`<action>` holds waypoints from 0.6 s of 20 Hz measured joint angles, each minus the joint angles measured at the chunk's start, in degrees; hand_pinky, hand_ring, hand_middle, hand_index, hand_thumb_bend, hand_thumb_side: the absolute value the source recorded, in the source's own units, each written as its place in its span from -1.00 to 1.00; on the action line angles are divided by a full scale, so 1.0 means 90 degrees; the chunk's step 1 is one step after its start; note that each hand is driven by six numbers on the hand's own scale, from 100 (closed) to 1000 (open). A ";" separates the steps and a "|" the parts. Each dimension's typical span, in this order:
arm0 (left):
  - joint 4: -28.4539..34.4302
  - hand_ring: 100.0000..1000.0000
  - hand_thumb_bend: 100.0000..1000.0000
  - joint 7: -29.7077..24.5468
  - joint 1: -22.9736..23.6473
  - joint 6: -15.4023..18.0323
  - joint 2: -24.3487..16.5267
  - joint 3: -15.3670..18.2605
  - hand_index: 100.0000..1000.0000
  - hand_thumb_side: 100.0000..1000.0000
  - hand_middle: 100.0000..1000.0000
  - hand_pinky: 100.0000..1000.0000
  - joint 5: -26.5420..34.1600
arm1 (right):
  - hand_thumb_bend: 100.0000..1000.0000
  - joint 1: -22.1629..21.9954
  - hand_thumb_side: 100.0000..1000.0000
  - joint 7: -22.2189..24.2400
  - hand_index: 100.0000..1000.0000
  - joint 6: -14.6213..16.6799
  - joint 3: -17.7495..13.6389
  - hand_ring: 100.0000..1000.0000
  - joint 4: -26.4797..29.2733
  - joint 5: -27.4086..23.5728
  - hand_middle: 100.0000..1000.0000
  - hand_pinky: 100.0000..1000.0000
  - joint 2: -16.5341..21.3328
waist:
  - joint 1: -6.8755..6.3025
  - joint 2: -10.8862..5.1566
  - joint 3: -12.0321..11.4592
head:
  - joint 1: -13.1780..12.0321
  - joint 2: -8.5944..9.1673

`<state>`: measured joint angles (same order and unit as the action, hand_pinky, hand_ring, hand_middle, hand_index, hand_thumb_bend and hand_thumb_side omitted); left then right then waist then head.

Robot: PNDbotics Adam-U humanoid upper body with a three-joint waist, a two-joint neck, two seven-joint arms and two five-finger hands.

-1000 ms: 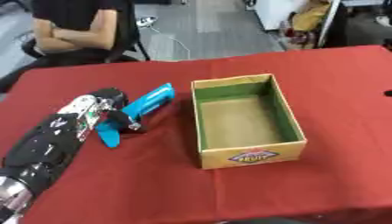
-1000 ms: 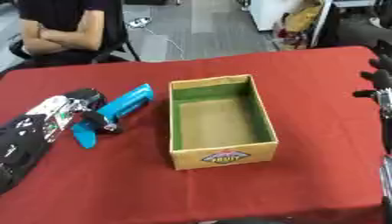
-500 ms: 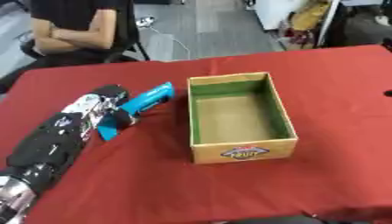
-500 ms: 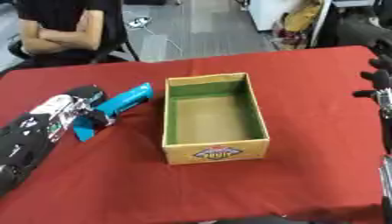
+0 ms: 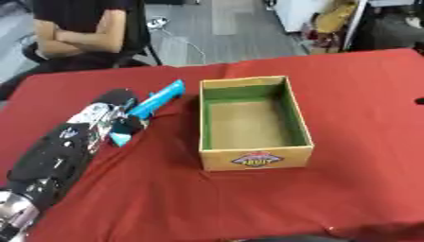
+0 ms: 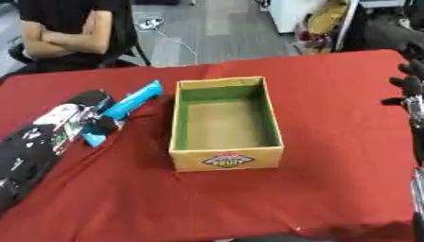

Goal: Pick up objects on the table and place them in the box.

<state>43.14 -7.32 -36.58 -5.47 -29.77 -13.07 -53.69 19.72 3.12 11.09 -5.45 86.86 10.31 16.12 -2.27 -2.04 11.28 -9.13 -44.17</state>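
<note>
Red table [image 5: 248, 198] carries an open cardboard box [image 5: 255, 124] at centre, green inside, nothing in it. Left hand [image 5: 108, 116] lies on the cloth left of the box, fingers curled round a blue tube [image 5: 153, 101] angled toward the box's far-left corner. Right hand [image 6: 411, 87] at the right edge; can't tell its fingers.

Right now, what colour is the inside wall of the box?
Green, above a plain brown floor; the box shows it best in the left eye view.
</note>
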 measured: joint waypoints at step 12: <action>0.0893 -1.00 -1.00 -0.0646 0.0021 -0.0057 -0.0504 -0.0215 -0.61 -0.30 -0.96 -0.81 0.1406 | -0.14 0.0000 0.88 0.0017 1.00 -0.0017 -0.0001 0.68 -0.0002 0.0002 0.82 0.19 0.0000 | -0.0013 0.0000 0.0021 | 0.0000 0.0000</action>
<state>51.17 -13.14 -36.40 -5.98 -34.31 -15.01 -41.04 19.72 3.28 10.93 -5.46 86.84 10.33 16.13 -2.39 -2.04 11.47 -9.13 -44.17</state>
